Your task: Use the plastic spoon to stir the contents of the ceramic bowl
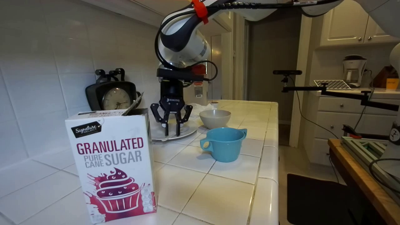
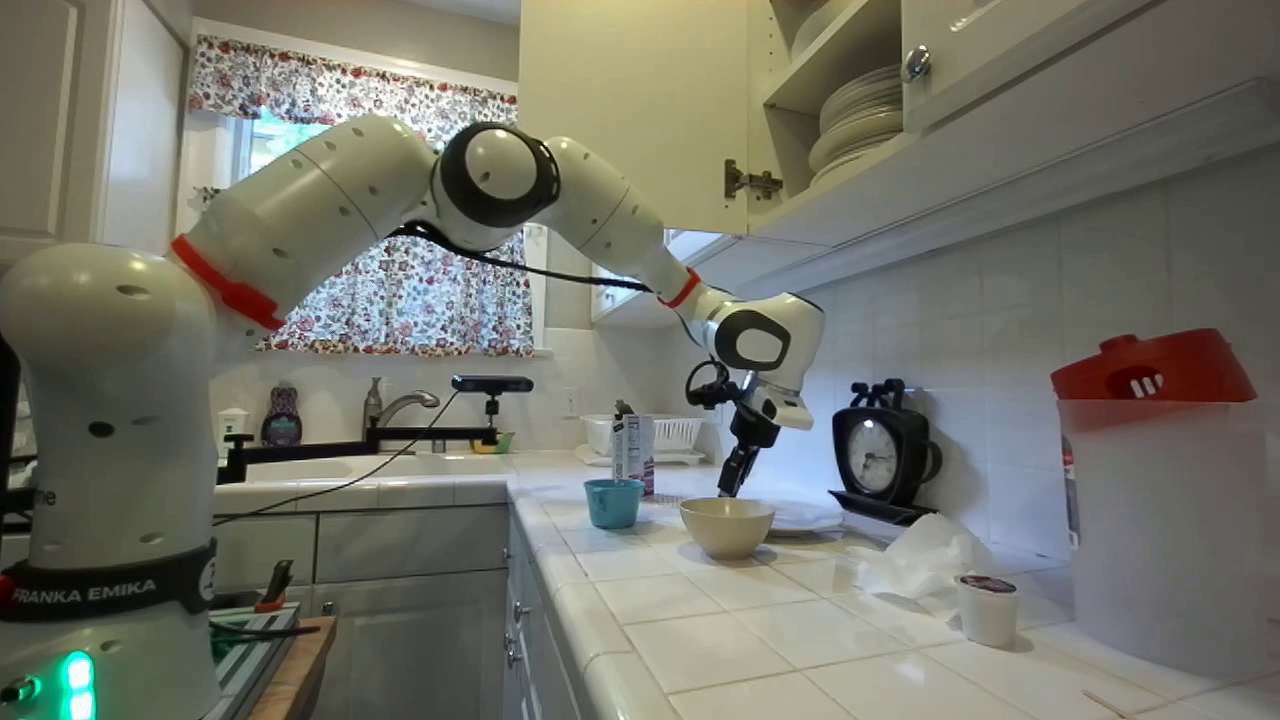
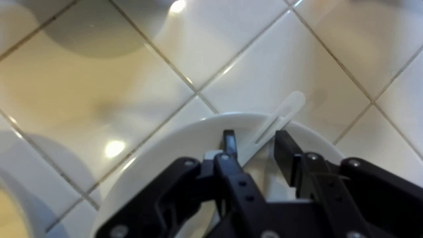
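The white plastic spoon [image 3: 295, 100] lies slantwise across the rim of a flat white plate [image 3: 178, 140], its handle end sticking out over the tiles. My gripper [image 3: 254, 135] is open just above the plate, with a gap between its fingers. The spoon runs through that gap and on beneath one finger [image 3: 229, 142], which hides its far part; whether they touch I cannot tell. In both exterior views the gripper [image 1: 172, 133] points down over the plate [image 1: 187, 132]. The ceramic bowl [image 1: 215, 118] stands upright beside the plate, and its contents [image 2: 727, 528] are hidden by its wall.
A light-blue cup [image 1: 226, 146] with handles stands near the counter's edge. A sugar box [image 1: 112, 168], a black kitchen scale [image 2: 880, 450], crumpled plastic [image 2: 925, 558], a small white pod [image 2: 988, 608] and a red-lidded container [image 2: 1165, 520] surround the work area.
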Tool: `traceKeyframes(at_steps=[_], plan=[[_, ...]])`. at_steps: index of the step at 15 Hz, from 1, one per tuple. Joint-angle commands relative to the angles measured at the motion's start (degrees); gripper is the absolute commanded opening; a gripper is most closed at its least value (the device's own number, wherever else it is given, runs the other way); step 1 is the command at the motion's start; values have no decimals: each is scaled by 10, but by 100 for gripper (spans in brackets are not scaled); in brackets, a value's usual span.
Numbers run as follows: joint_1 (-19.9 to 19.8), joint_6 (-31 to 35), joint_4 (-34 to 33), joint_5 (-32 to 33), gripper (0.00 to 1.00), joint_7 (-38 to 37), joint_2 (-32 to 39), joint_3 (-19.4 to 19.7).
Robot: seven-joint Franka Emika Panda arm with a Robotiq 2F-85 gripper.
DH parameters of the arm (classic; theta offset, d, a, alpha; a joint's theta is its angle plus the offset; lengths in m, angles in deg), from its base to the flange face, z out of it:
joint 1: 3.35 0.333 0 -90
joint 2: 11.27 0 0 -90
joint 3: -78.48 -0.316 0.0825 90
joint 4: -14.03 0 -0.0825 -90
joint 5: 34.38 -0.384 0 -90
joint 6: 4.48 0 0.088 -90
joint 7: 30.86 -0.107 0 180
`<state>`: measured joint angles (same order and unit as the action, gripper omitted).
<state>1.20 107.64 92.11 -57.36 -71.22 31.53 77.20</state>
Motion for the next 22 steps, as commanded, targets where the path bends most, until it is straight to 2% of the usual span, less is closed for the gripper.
traceKeyframes(at_steps=[1,13,14,15,17,22], plan=[[-7,-44,-41,6,40,12,27,-7],[-7,-127,-84,19,39,27,54,-2],[-6,-130,-87,20,31,28,56,-2],[-6,-135,-91,24,15,28,58,-1],[-5,-141,-97,27,1,29,60,-1],[-3,-148,-108,32,3,33,65,-1]])
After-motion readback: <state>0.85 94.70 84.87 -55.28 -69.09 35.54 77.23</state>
